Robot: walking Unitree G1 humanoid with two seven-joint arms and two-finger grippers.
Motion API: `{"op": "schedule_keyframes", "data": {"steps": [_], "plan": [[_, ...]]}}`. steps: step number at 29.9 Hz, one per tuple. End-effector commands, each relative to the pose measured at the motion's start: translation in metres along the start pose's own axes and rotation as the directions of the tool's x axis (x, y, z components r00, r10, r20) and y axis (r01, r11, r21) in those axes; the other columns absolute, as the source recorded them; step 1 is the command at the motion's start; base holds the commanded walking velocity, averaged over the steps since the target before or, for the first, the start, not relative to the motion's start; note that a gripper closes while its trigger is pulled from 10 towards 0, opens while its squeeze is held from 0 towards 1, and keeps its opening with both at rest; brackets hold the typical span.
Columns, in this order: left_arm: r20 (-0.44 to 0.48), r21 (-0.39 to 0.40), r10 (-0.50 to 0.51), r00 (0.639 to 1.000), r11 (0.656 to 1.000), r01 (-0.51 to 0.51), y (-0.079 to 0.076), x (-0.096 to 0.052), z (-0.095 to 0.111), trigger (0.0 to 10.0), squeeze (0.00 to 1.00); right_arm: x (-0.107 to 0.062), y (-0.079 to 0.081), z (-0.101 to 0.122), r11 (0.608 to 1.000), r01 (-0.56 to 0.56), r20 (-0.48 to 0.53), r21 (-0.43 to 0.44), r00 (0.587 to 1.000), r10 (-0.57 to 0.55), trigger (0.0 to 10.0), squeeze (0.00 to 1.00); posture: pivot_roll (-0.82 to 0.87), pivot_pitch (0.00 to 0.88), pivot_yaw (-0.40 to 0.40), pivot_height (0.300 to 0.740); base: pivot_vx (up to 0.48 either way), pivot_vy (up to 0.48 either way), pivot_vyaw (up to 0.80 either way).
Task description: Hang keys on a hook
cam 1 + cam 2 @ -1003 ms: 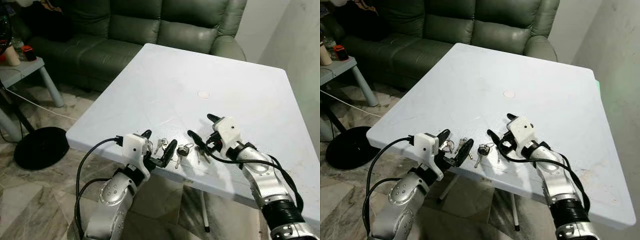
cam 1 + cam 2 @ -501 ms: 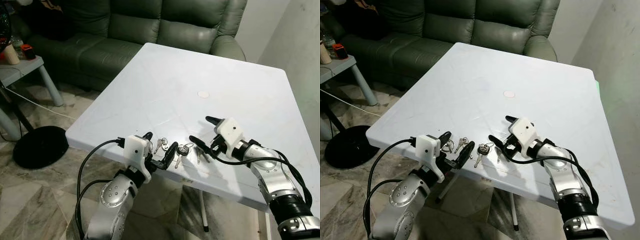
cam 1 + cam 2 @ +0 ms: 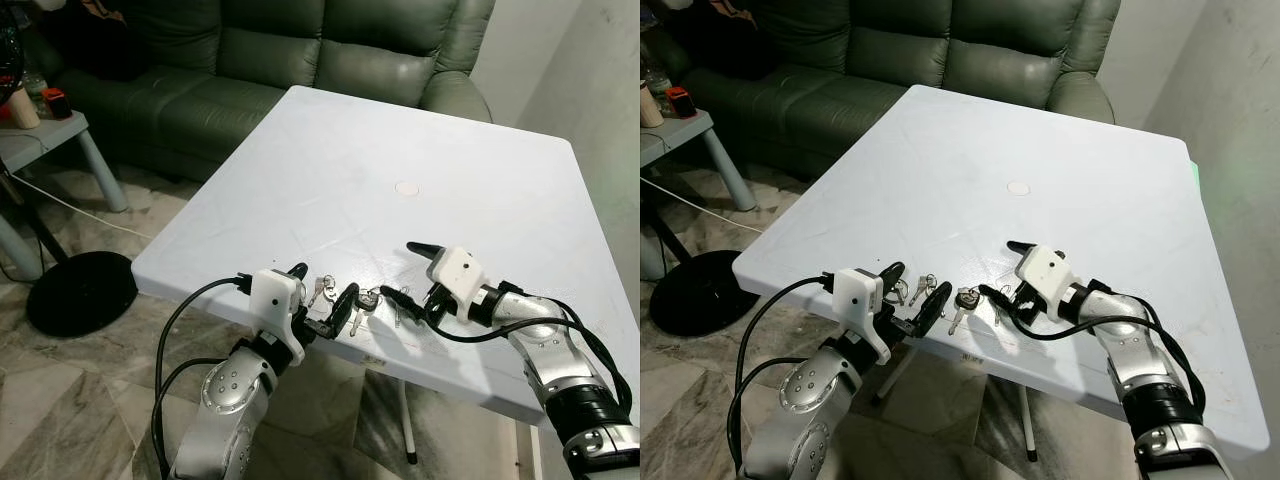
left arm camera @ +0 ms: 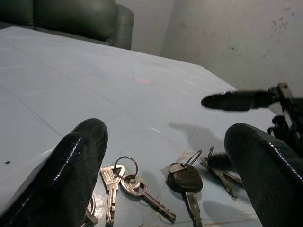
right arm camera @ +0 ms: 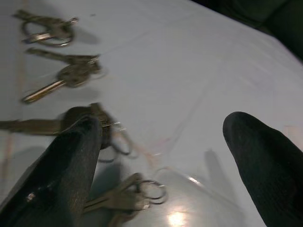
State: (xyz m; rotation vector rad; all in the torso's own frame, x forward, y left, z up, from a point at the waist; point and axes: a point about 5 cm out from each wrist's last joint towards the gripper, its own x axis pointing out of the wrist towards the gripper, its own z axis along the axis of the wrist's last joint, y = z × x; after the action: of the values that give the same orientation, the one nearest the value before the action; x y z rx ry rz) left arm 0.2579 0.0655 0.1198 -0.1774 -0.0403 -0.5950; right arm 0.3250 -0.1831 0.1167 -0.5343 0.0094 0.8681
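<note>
Table (image 3: 330, 170): near right corner cut by picture edge in left eye view.
Sofa (image 3: 250, 60): top and left end cut by edge; front of right seat hidden behind table.
Side table (image 3: 45, 140) left of table: mostly out of picture.
Keys (image 4: 184, 177) near table's front edge: leftmost bunch partly hidden behind left gripper (image 3: 320, 298) finger; in right wrist view black-headed key (image 5: 78, 120) blurred, partly behind right gripper (image 3: 1002, 270) finger.
Small things on side table: too small to tell.

Two silver arms with looping black cables, white wrist housings, and long glossy black fingers (image 4: 78, 165).
</note>
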Motion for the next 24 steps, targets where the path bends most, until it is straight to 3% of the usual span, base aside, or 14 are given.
{"op": "schedule_keyframes", "data": {"steps": [1, 6, 17, 24], "plan": [[0.017, 0.000, -0.016, 1.000, 1.000, 0.016, -0.005, 0.003, 0.006, 10.0, 0.00, -0.003, -0.001, 0.001, 0.999, -0.030, -0.006, -0.021, 1.000, 0.029, 10.0, 0.00, 0.06, 0.055, -0.095, 0.740, 0.000, 0.000, 0.00], [0.018, 0.003, -0.018, 1.000, 1.000, 0.018, -0.005, 0.004, 0.006, 10.0, 0.00, 0.000, 0.005, 0.002, 0.999, -0.050, 0.014, -0.018, 0.999, 0.050, 10.0, 0.00, 0.06, 0.051, -0.094, 0.740, 0.000, 0.000, 0.00], [0.015, 0.001, -0.020, 1.000, 1.000, 0.020, -0.005, 0.004, 0.005, 10.0, 0.00, 0.011, 0.022, 0.004, 0.980, -0.149, 0.047, 0.132, 0.988, 0.144, 10.0, 0.00, 0.06, 0.062, -0.092, 0.740, 0.000, 0.000, 0.00], [0.015, -0.006, -0.022, 1.000, 1.000, 0.022, -0.006, 0.004, 0.005, 10.0, 0.00, 0.021, 0.025, 0.009, 0.962, -0.120, 0.036, 0.247, 0.993, 0.115, 10.0, 0.00, 0.05, 0.071, -0.096, 0.740, 0.000, 0.000, 0.00]]}}
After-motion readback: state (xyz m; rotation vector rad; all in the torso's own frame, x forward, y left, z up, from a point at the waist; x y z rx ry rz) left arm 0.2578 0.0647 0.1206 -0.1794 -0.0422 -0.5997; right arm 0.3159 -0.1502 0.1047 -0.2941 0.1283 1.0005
